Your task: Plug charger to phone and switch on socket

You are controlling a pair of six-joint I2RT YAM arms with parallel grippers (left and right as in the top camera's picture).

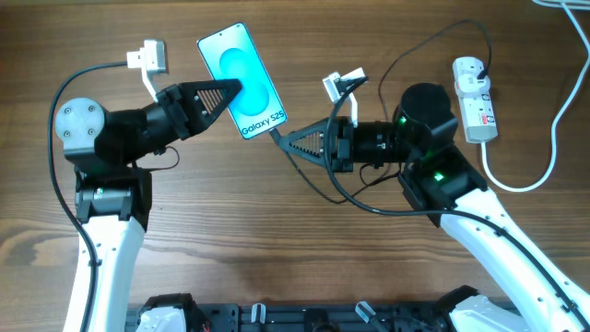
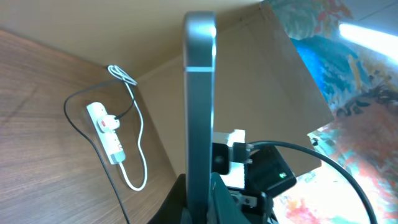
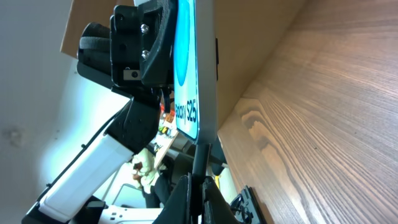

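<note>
The phone point(image 1: 242, 81), with a turquoise screen and "Galaxy S25" text, is held off the table by my left gripper point(image 1: 224, 93), which is shut on its left side. In the left wrist view the phone shows edge-on point(image 2: 199, 93) between the jaws point(image 2: 202, 202). My right gripper point(image 1: 284, 140) is shut on the charger plug point(image 3: 200, 158). The plug's tip meets the phone's bottom edge point(image 3: 198, 134); I cannot tell if it is seated. The black cable point(image 1: 323, 189) loops back to the white socket point(image 1: 475, 99) at the far right, which also shows in the left wrist view point(image 2: 107, 132).
The socket's thick white lead point(image 1: 553, 138) lies curled on the table. A white wrist camera sits above the left gripper. Another white wrist camera sits above the right gripper. The table is bare wood point(image 1: 277, 249).
</note>
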